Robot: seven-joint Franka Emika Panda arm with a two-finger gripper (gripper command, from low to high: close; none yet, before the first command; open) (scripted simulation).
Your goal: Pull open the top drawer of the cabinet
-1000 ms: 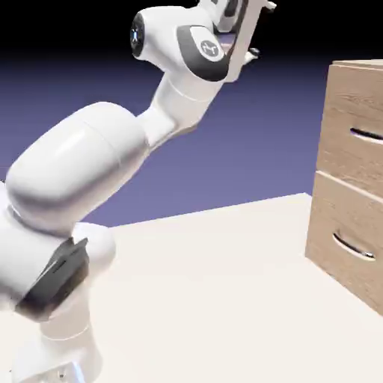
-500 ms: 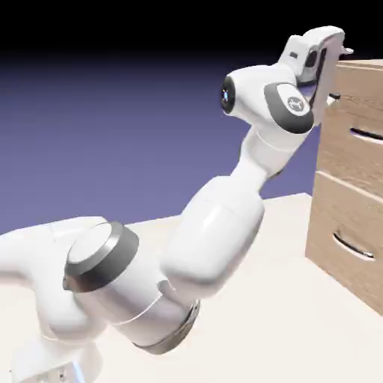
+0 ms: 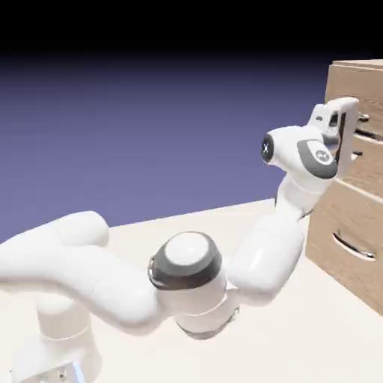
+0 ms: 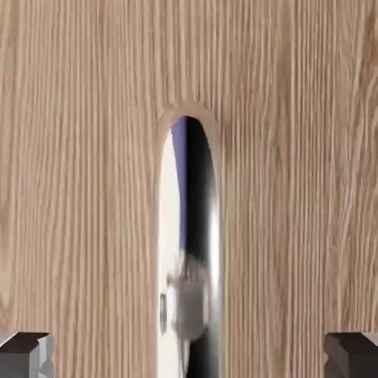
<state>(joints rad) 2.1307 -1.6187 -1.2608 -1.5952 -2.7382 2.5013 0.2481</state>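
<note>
silver and curved, the handle sits on the wood-grain front of the top drawer, upper of two in the cabinet; the gripper has its fingers spread wide, one on each side of the handle, pinching nothing; this looks like the lining-up step, so next it likely needs to ease in, squeeze the handle, then pull straight back
</note>
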